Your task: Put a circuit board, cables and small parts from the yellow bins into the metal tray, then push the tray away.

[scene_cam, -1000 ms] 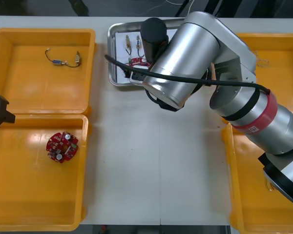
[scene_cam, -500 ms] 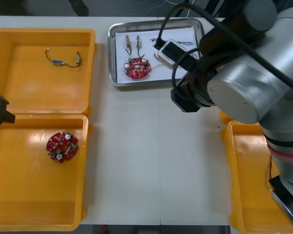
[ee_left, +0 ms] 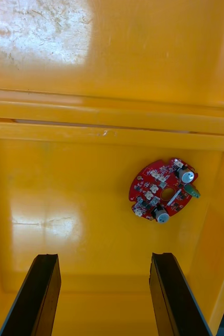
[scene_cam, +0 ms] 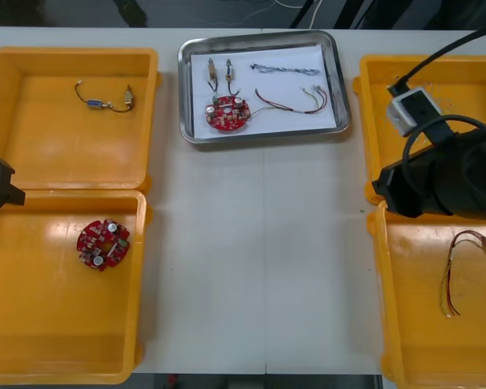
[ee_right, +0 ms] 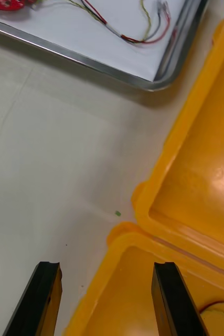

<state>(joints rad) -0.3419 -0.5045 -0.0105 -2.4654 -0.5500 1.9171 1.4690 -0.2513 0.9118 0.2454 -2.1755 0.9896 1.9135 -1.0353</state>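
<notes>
The metal tray stands at the table's far middle, white inside. In it lie a round red circuit board, two small metal parts, a twisted blue and white cable and a red and yellow cable. My right arm hangs over the gap between the two right yellow bins. My right gripper is open and empty above the near right bin's corner, with the tray's corner beyond it. My left gripper is open over the near left bin, short of a second red board.
The far left bin holds a black cable with small metal parts. The near left bin holds the second red board. Another red and yellow cable lies in the near right bin. Bare table spans the middle.
My right arm has swung away from over the tray, rightward and nearer, to the right bins. The tray now lies uncovered with the red and yellow cable in it. The left arm stayed put.
</notes>
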